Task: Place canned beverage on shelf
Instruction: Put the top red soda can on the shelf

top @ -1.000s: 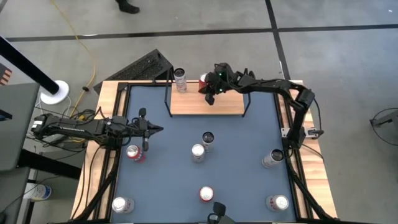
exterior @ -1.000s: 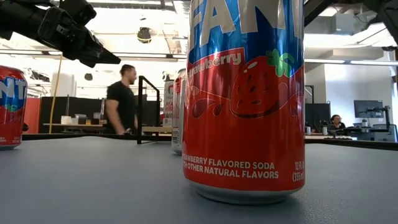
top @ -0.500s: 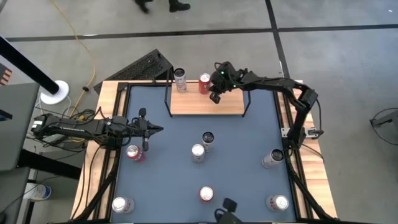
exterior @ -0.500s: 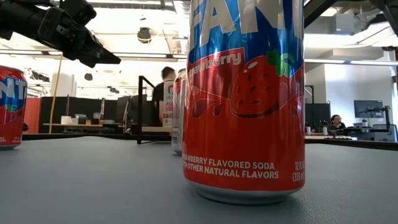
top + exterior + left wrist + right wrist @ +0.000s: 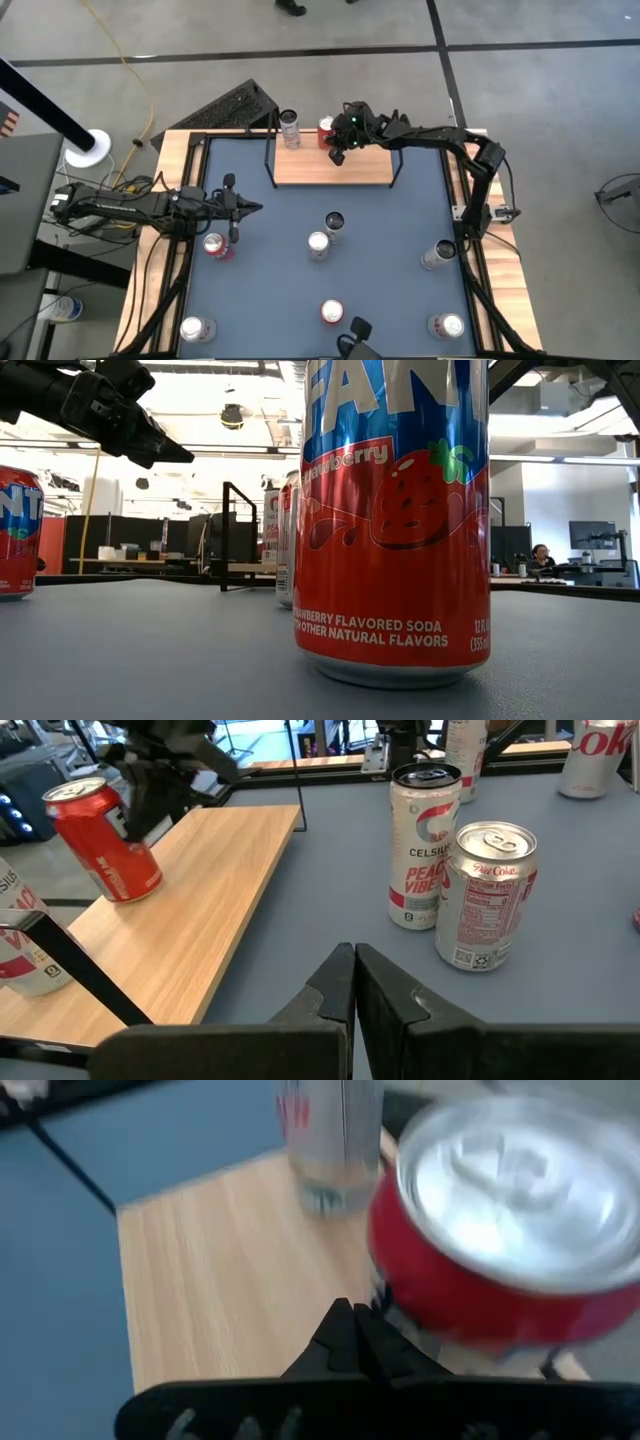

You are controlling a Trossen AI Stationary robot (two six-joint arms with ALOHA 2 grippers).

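Right gripper (image 5: 338, 155) over the shelf (image 5: 330, 168), jaws pressed together holding nothing, red can (image 5: 326, 127) upright on the shelf just beside them (silver can (image 5: 290, 128) farther along), left gripper (image 5: 250, 208) shut, empty, well apart from both.

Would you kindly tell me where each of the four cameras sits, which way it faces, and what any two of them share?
High view: overhead, straight down on the blue table, both arms, shelf.
Low view: tabletop height, looking level past a strawberry soda can; the left arm's tool shows top left.
Left wrist view: behind the shut left tool, facing shelf and red can.
Right wrist view: above the shut right tool, close to the red can.
Shared: both wrist views see that red can on the shelf.
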